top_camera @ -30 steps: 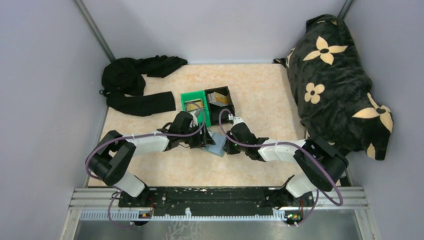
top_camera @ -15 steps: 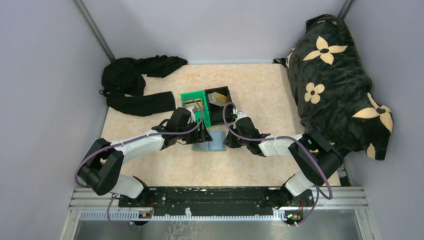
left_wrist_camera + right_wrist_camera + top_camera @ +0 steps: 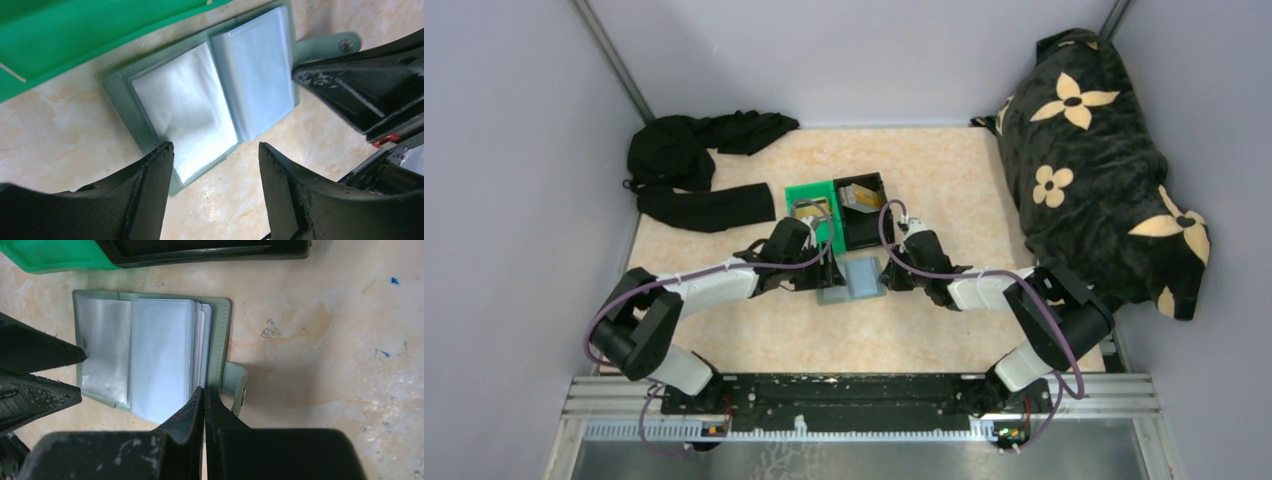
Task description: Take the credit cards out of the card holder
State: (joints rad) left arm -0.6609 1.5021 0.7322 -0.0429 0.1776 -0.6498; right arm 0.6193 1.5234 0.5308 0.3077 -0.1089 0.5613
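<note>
Two wrist views show card holder (image 3: 200,95) spread flat; left tool (image 3: 215,147) gapes empty, right tool (image 3: 204,390) closed.

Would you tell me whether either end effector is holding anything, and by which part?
Nothing is gripped: the left end effector stands open over the card holder, and the shut right end effector only rests on its strap-side edge.

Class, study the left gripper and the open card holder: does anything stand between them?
Nothing visible does. The left gripper hangs open right over the card holder, which lies spread open with its clear sleeves uppermost. The shut right gripper sits by the holder's strap, not between them.
</note>
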